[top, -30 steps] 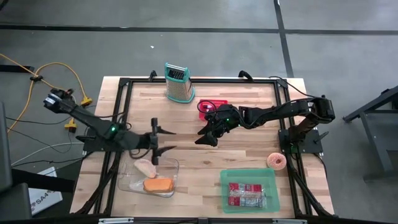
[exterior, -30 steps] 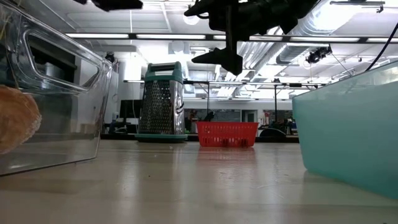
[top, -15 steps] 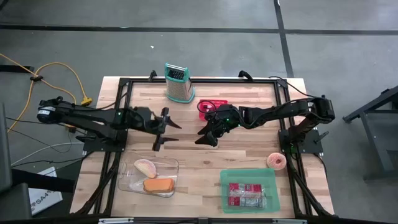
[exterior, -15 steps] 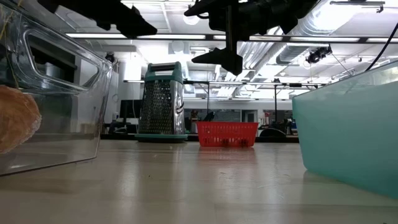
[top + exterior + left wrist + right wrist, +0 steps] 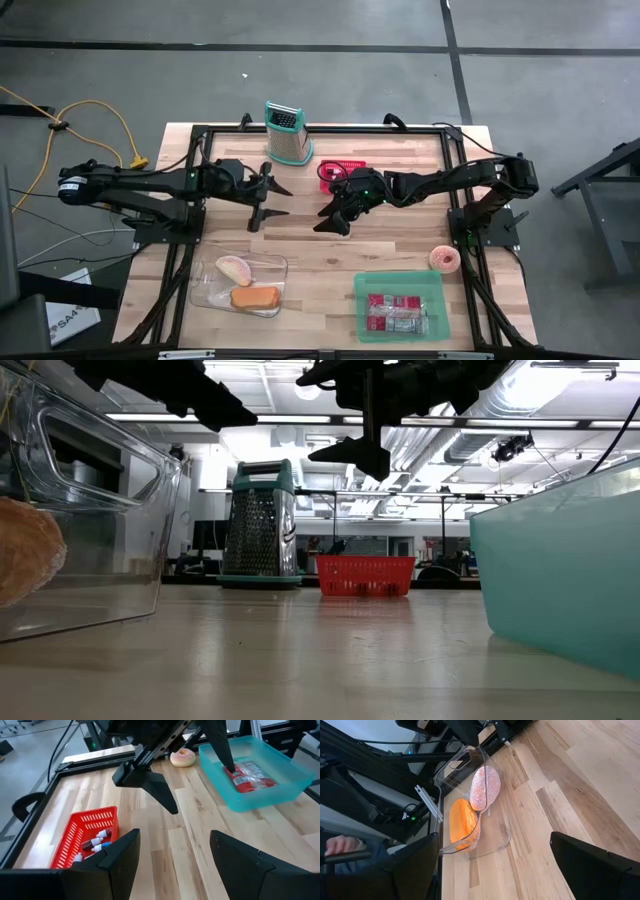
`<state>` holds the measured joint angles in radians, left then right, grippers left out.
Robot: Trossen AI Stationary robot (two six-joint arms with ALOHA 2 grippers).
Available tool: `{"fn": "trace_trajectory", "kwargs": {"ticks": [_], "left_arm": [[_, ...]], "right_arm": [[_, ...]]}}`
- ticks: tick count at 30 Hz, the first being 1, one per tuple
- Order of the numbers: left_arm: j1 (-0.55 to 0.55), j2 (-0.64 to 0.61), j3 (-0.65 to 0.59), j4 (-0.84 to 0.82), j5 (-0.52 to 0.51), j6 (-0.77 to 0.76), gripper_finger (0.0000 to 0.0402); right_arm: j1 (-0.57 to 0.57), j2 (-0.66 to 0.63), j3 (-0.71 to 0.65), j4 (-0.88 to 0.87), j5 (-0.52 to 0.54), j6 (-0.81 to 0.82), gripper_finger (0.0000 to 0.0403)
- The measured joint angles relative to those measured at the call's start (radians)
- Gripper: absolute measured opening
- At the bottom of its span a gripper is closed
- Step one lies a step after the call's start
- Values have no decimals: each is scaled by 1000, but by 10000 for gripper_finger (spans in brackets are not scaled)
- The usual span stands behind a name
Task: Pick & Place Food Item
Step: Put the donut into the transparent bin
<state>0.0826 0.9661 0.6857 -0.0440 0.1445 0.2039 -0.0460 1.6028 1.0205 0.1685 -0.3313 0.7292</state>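
The food item is hard to pin down: a pink piece [image 5: 236, 269] and an orange piece [image 5: 255, 298] lie in a clear tray [image 5: 203, 293] just below the left tool [image 5: 265, 199], while a doughnut [image 5: 445, 259] sits well off beside the right tool [image 5: 334, 212]. Both tools hover above the table [image 5: 400, 250] with fingers apart, holding nothing. I judge this a pause between picks. The next move would need one tool lowered squarely over a chosen item.
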Motion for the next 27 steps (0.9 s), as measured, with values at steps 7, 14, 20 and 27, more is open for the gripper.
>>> {"fn": "trace_trajectory", "kwargs": {"ticks": [7, 14, 20, 27], "left_arm": [[0, 0, 0, 0, -1, -2, 232], [0, 0, 0, 0, -2, -2, 232], [0, 0, 0, 0, -2, -1, 232], [0, 0, 0, 0, -3, -2, 232]], "right_arm": [[0, 0, 0, 0, 0, 0, 369], [0, 0, 0, 0, 0, 0, 369], [8, 0, 0, 0, 13, 31, 369], [41, 0, 0, 0, 17, 26, 369]]}}
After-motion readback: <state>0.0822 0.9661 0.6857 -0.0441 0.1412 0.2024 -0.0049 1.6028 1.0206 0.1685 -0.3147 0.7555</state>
